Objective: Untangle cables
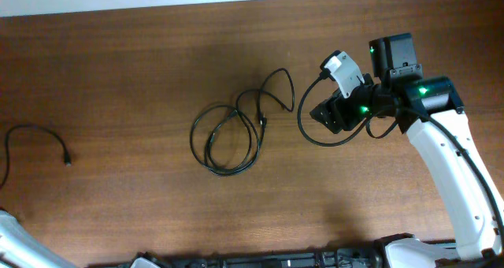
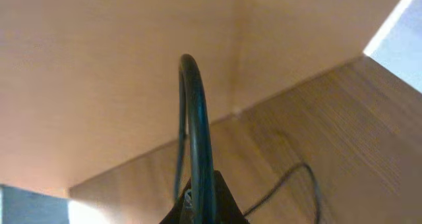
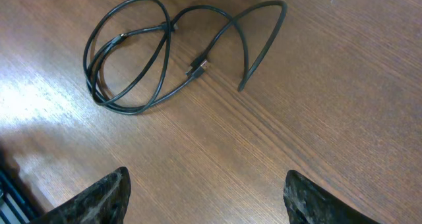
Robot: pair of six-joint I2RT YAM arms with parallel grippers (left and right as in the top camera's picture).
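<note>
The tangled cables (image 1: 228, 132) lie mid-table as loose black loops, with one arc rising toward the right. In the right wrist view the same cables (image 3: 142, 59) sit ahead of the fingers, and a small plug (image 3: 196, 67) rests inside the bundle. My right gripper (image 3: 208, 201) hovers open over bare wood to the right of them, holding nothing. A separate cable (image 1: 35, 132) lies at the far left and ends in a plug (image 1: 68, 161). My left gripper (image 2: 201, 207) is shut on a black cable (image 2: 196, 118), which arches up out of its tips.
The right arm's own black wire (image 1: 303, 126) curls beside its wrist. The left arm (image 1: 16, 244) shows only at the bottom-left corner. A light wall (image 2: 119, 66) rises behind the table in the left wrist view. A thin cord (image 2: 300, 174) lies on the wood.
</note>
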